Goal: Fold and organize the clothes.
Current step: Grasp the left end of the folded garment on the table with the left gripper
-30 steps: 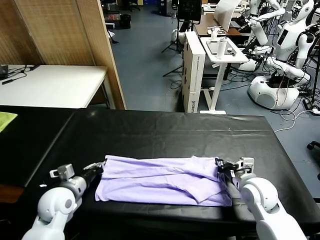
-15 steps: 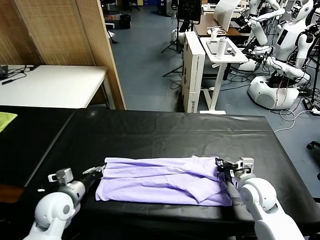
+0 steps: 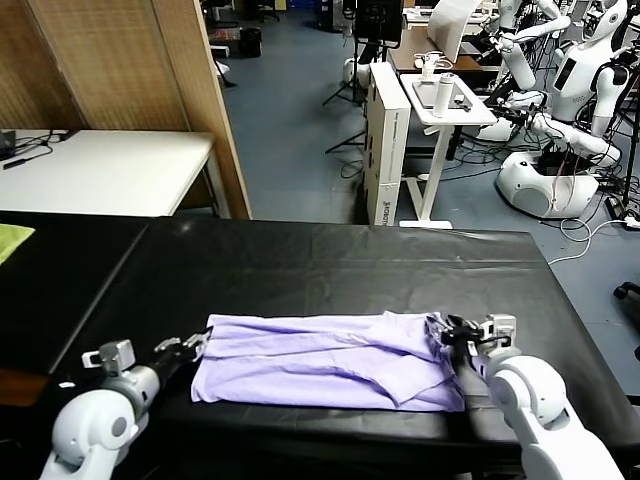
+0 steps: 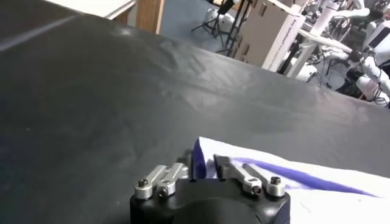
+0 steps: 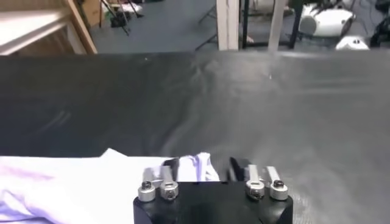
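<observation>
T-shirt (image 3: pixel 325 362) folded — end effectors at both edges.

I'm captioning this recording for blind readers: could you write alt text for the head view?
A pale lavender T-shirt, folded into a long band, lies across a black-covered table. The left claw sits open at one end of it and the right claw open at the other. Behind are a white table and a workshop with other robots.
</observation>
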